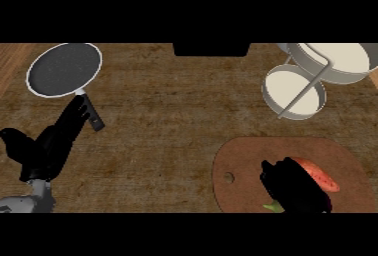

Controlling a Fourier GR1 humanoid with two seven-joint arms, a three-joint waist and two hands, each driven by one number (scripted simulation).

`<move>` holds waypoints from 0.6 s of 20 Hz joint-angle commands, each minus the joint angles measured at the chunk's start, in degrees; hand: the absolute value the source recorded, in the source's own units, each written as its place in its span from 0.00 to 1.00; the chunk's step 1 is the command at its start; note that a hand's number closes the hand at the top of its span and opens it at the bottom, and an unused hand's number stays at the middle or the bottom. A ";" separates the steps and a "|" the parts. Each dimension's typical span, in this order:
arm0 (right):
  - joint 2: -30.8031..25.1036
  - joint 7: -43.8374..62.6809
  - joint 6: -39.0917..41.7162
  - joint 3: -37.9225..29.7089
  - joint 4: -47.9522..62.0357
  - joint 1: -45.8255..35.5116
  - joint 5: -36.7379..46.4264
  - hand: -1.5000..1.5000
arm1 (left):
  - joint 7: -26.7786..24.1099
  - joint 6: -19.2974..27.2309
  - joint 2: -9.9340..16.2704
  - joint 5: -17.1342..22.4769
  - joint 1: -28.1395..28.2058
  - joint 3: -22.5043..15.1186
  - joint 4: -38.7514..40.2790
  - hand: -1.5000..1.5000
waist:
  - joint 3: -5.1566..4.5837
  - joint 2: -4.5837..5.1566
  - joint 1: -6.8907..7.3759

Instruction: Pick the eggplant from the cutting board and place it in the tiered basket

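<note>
The brown cutting board point(244, 165) lies at the lower right. My right hand point(295, 187) is down on it, fingers curled over the eggplant point(319, 175). The hand hides most of the eggplant; only a green stem tip at the hand's lower left shows. The tiered basket point(275, 100) stands at the upper right, two round white tiers on a grey wire frame, well apart from the board. My left hand point(46, 147) rests open at the left edge, fingers up, holding nothing.
A dark round frying pan point(64, 68) with a white rim sits at the upper left, its handle point(92, 112) pointing down towards my left hand's fingertips. A dark block point(211, 49) sits at the counter's far edge. Bare wooden counter point(170, 135) spans the middle.
</note>
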 commanded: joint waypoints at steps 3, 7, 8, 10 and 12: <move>-9.37 -7.76 -13.70 -15.35 1.68 4.52 -4.81 1.00 | 1.60 -0.97 1.18 0.52 0.43 0.92 -1.47 0.50 | 0.86 0.38 -1.30; -12.65 -9.34 -16.54 -31.76 12.53 3.45 -13.79 1.00 | -0.85 0.69 -0.13 0.73 1.74 2.29 -0.78 0.50 | 1.46 0.92 -3.53; -12.55 -11.52 -19.50 -35.27 15.01 2.20 -15.92 1.00 | -1.57 0.22 -0.36 0.50 2.50 1.68 -0.81 0.50 | 1.44 1.01 -2.48; -13.65 -16.99 -22.49 -41.77 17.42 0.84 -21.87 1.00 | -1.00 -0.46 0.66 0.72 2.16 2.24 -0.17 0.50 | 1.35 0.78 -2.94; -13.02 -21.99 -24.37 -47.50 20.15 -0.19 -28.69 1.00 | -1.13 0.30 -0.42 0.58 2.53 1.84 -0.36 0.50 | 1.32 0.58 -2.94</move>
